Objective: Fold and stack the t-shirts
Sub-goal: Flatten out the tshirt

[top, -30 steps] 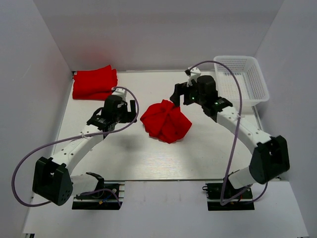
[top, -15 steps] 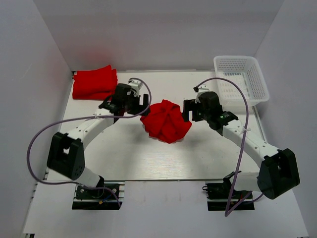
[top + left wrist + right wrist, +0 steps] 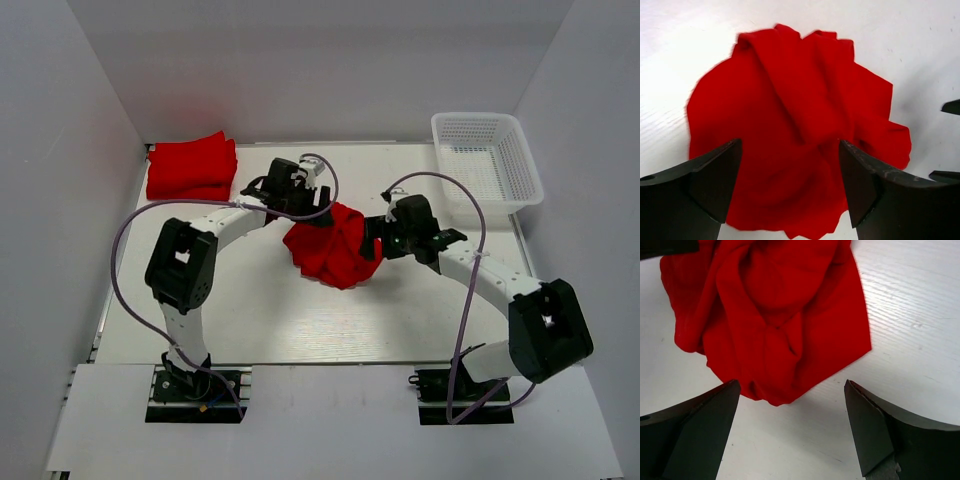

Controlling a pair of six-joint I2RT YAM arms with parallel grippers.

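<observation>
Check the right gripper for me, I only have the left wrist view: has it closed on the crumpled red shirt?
Observer: No. The right gripper is open, its jaws either side of one edge of the crumpled t-shirt.
Operator: Is anything folded already?
Observer: Yes, a folded t-shirt pile lies at the far left corner of the table.
Operator: And the basket?
Observer: The white mesh basket sits at the far right corner.

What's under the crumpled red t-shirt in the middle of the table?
The crumpled t-shirt lies directly on the white table, whose bare surface shows around its edges. Anything beneath the bunched folds is covered by the cloth and cannot be seen.
</observation>
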